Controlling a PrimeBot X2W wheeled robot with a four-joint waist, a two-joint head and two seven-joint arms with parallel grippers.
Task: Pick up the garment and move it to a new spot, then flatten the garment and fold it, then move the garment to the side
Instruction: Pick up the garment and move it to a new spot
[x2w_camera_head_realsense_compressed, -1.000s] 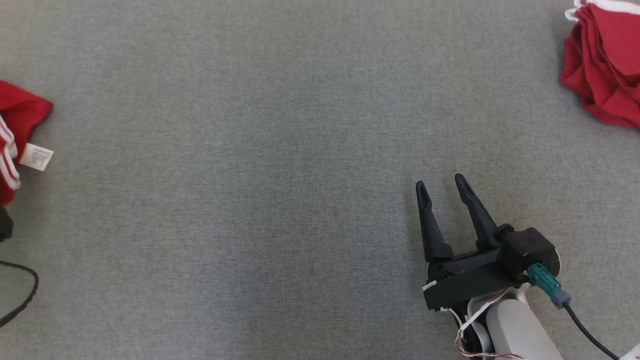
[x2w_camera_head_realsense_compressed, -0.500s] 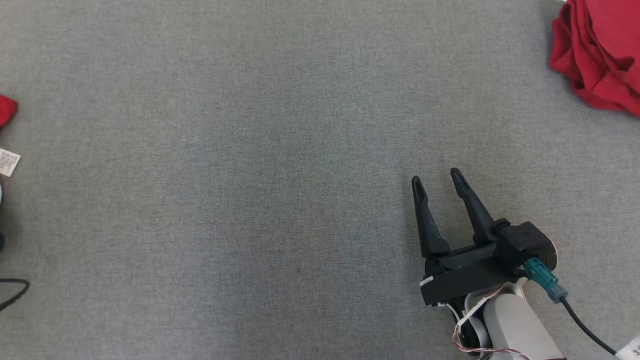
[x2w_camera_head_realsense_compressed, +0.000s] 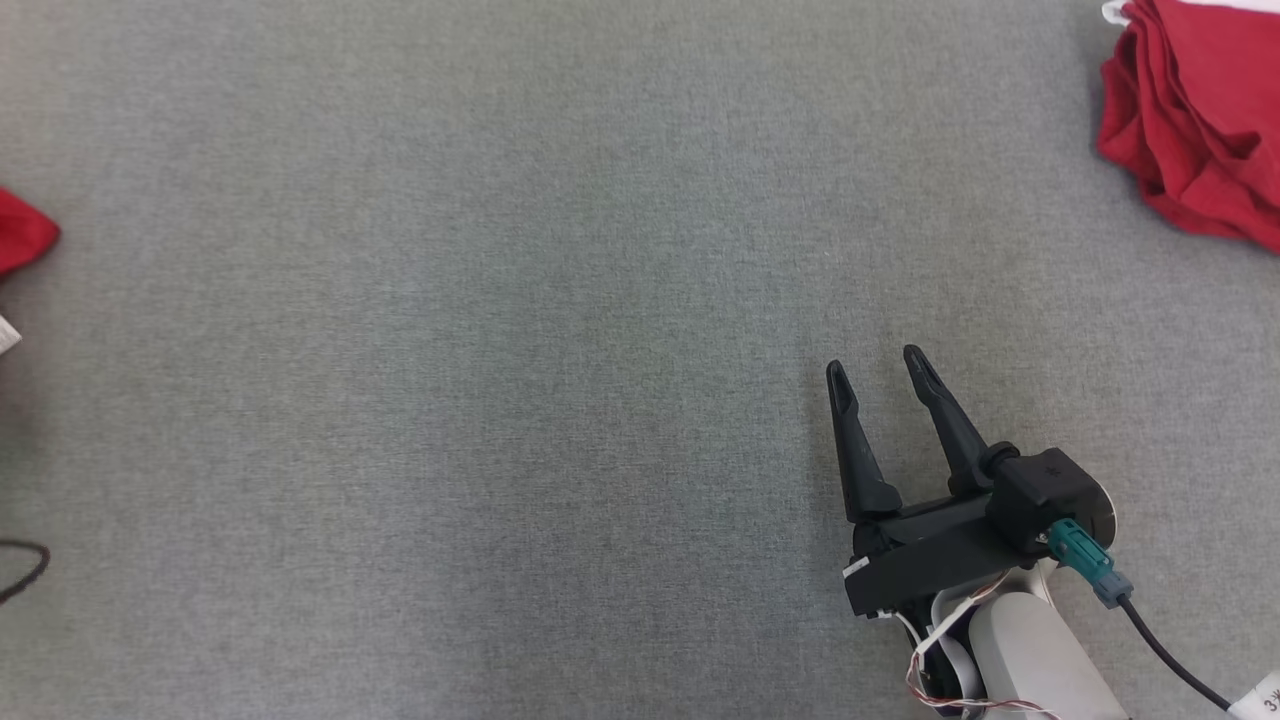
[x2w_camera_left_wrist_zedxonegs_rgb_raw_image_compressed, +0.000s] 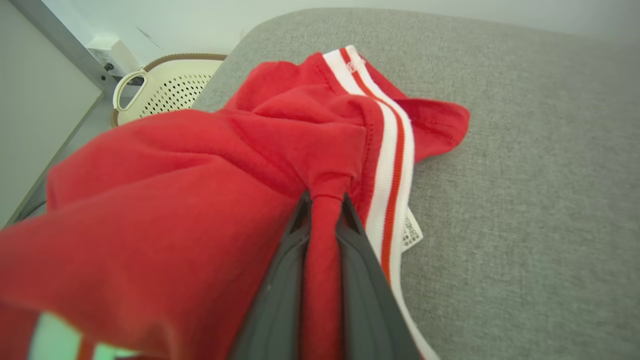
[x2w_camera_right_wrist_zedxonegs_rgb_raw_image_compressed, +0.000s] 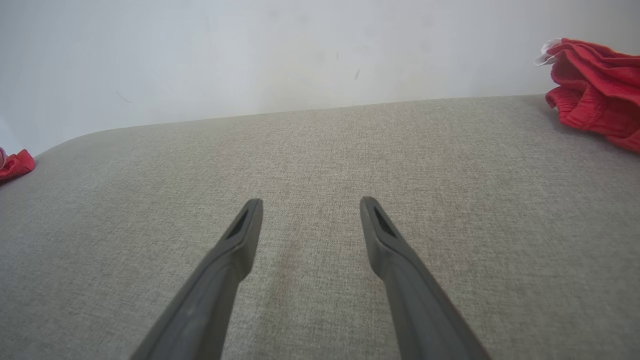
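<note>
Left tool (x2w_camera_left_wrist_zedxonegs_rgb_raw_image_compressed: 325, 198) went from wide to clamped on a fold of the red garment (x2w_camera_left_wrist_zedxonegs_rgb_raw_image_compressed: 175, 175); garment sat bunched at the tabletop's (x2w_camera_head_realsense_compressed: 500, 400) left edge; right tool (x2w_camera_head_realsense_compressed: 877, 360) hovered spread open, well apart.

Grey woven-fabric tabletop (x2w_camera_head_realsense_compressed: 560, 330), with a rounded far corner in the left wrist view. Two cloth items lie on it, well apart. The striped red garment (x2w_camera_left_wrist_zedxonegs_rgb_raw_image_compressed: 200, 165) is bunched at the left edge, one lobe resting flat on the surface, its white label (x2w_camera_left_wrist_zedxonegs_rgb_raw_image_compressed: 411, 231) touching the fabric beside the stripes. The second red garment (x2w_camera_head_realsense_compressed: 1200, 120) is a folded stack at the far right corner. A black cable (x2w_camera_head_realsense_compressed: 22, 568) loops in at the near left edge; can't tell whether it rests on the surface.
</note>
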